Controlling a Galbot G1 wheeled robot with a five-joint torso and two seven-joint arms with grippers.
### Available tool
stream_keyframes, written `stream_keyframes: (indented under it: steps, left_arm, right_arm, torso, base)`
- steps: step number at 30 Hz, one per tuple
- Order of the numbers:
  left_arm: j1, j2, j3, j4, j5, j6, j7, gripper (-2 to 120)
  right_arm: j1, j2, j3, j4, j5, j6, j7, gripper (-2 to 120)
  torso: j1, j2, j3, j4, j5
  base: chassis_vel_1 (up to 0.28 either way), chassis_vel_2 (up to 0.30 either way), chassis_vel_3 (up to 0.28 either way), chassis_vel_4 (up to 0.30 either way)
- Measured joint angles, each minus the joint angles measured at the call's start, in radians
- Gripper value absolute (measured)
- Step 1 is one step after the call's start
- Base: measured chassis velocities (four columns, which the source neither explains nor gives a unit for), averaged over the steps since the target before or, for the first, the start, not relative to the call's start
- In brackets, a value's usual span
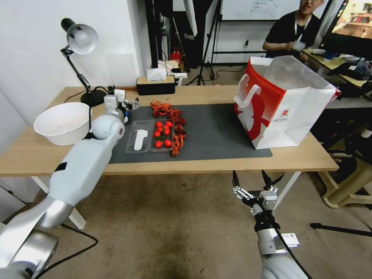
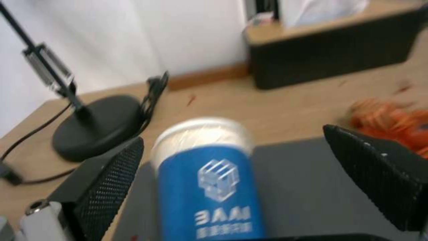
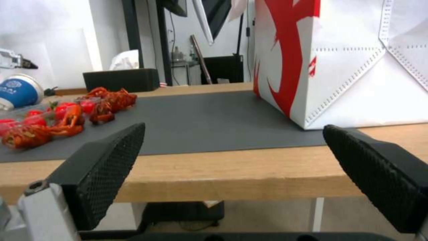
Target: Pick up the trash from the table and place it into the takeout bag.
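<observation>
The table [image 1: 193, 164] is a long light-wood top with a dark grey mat [image 1: 217, 131] across its middle. At its far left corner stand a black desk lamp [image 1: 79, 42] and, further along the back edge, a black tissue box [image 1: 155, 85]; a white bowl [image 1: 64, 122] sits near the left end. On the mat lie a clear tray [image 1: 149, 135] of red tomatoes and a line of red crayfish shells [image 1: 176, 128] (trash, by the look of them). The takeout bag [image 1: 283, 104], red and white, stands open at the mat's right end.

The left gripper [image 2: 232, 174] reaches over the mat's far left corner, its fingers [image 2: 107, 177] spread wide on either side of a blue-and-white paper cup [image 2: 207, 180], neither pad touching it. The right gripper [image 1: 251, 182] hangs just in front of the table's front edge, over the brown floor, jaws wide apart and empty, facing the bag.
</observation>
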Motion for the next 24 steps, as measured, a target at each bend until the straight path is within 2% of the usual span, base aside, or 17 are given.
stream_keyframes:
  steps: [4, 16, 17, 18, 21, 24]
  left_arm:
    - [-0.02, -0.008, 0.011, 0.046, 0.01, 0.024, -0.025, 100]
    - [-0.05, -0.018, 0.026, 0.11, -0.004, 0.041, -0.031, 100]
    - [-0.07, -0.025, 0.031, 0.147, -0.016, 0.038, -0.021, 100]
    - [-0.07, -0.025, 0.031, 0.147, -0.016, 0.038, -0.021, 100]
    - [-0.102, -0.034, 0.03, 0.216, -0.033, 0.035, 0.0, 100]
    - [-0.114, -0.034, 0.028, 0.243, -0.06, 0.036, 0.01, 100]
  right_arm:
    - [0.006, -0.001, 0.0, -0.007, 0.001, 0.002, 0.0, 100]
    - [0.013, -0.002, -0.003, -0.018, 0.001, 0.005, -0.001, 100]
    - [0.017, -0.002, -0.007, -0.024, 0.002, 0.005, -0.001, 100]
    - [0.017, -0.002, -0.007, -0.024, 0.002, 0.005, -0.001, 100]
    - [0.024, -0.006, -0.011, -0.028, 0.002, 0.006, -0.002, 100]
    - [0.03, -0.011, -0.013, -0.032, 0.004, 0.006, -0.002, 100]
  torso:
    - [0.0, 0.0, 0.0, 0.0005, -0.0004]
    - [0.0, 0.0, 0.0, 0.0003, -0.0005]
    - [0.0, 0.0, 0.0, 0.0002, -0.0003]
    - [0.0, 0.0, 0.0, 0.0002, -0.0003]
    - [0.0, 0.0, 0.0, 0.0001, -0.0003]
    - [0.0, 0.0, 0.0, 0.0005, -0.0002]
  base:
    - [0.0, 0.0, 0.0, 0.0]
    - [0.0, 0.0, 0.0, 0.0]
    - [0.0, 0.0, 0.0, 0.0]
    - [0.0, 0.0, 0.0, 0.0]
    - [0.0, 0.0, 0.0, 0.0]
    - [0.0, 0.0, 0.0, 0.0]
